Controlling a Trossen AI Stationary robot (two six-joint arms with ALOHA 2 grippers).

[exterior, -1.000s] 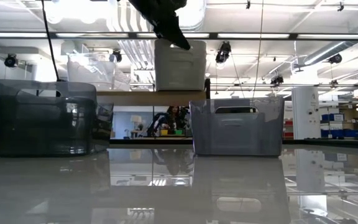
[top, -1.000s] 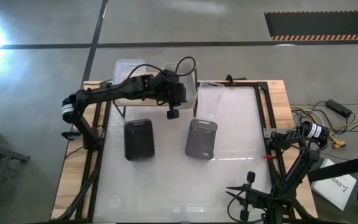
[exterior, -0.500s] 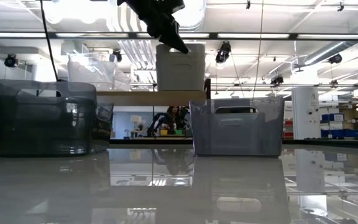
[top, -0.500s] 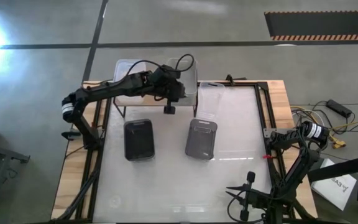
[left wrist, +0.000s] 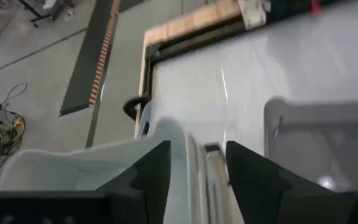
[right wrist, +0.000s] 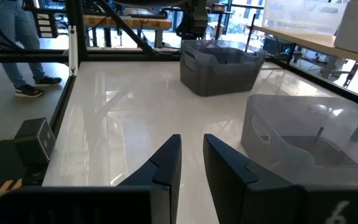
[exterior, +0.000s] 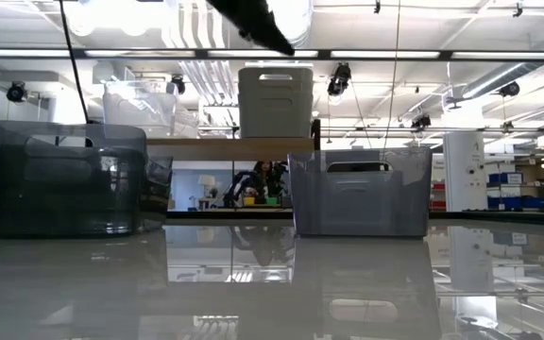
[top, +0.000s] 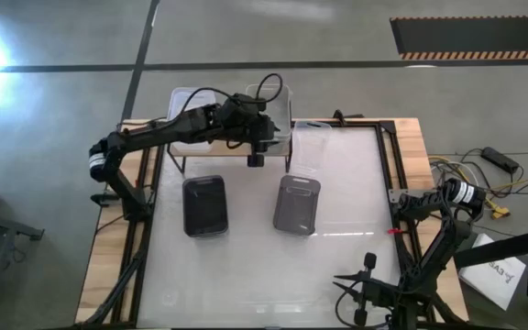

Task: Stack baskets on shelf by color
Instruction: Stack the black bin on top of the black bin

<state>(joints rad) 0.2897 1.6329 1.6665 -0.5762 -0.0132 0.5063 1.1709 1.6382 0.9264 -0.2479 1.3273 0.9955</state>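
1. High view: left gripper [top: 262,137] sits over the light grey basket [top: 269,119] on the shelf [top: 174,151]; the arm hides most of that basket.
2. Low view: the same basket [exterior: 275,102] stands upright on the shelf board [exterior: 229,148], fingers above it and apart from it.
3. Left wrist view: fingers [left wrist: 151,171] spread, basket rim between them, seemingly not gripped.
4. Dark basket [top: 204,205] and grey basket [top: 297,203] on the table [top: 246,275].
5. Right gripper [right wrist: 191,155] parked at the table's near right, fingers narrowly apart, empty.
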